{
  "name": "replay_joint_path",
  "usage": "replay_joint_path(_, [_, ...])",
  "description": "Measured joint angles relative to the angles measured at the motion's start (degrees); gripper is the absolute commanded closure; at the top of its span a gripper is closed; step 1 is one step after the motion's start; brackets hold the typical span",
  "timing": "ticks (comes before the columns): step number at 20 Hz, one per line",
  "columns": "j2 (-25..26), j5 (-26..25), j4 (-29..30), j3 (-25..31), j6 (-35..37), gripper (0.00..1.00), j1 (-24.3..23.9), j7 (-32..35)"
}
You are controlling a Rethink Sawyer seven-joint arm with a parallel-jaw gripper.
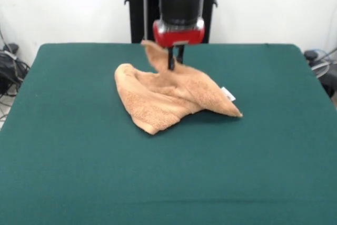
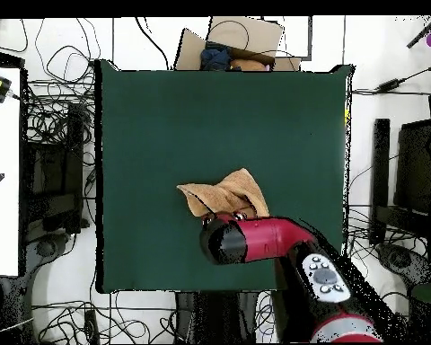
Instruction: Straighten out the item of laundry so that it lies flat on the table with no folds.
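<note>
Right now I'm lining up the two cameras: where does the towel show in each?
Front view: towel crumpled at table centre, just below the gripper.
Overhead view: towel slightly below centre, partly under the arm.
Shared landmark: the green table.

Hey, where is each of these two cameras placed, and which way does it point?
Front view: sits across the table, facing the robot; the gripper comes down onto the towel.
Overhead view: above the table, looking straight down; the arm reaches from the bottom.
Both show the crumpled towel under the gripper.
</note>
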Motion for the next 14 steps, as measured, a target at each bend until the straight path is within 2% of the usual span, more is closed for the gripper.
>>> replay_joint_path(4, [-4.79,0.33,4.52,-2.36,-0.01,1.00,3.50,0.00])
replay_joint_path(14, [-2.78,0.34,4.77,-4.77,-0.02,1.00,2.51,0.00])
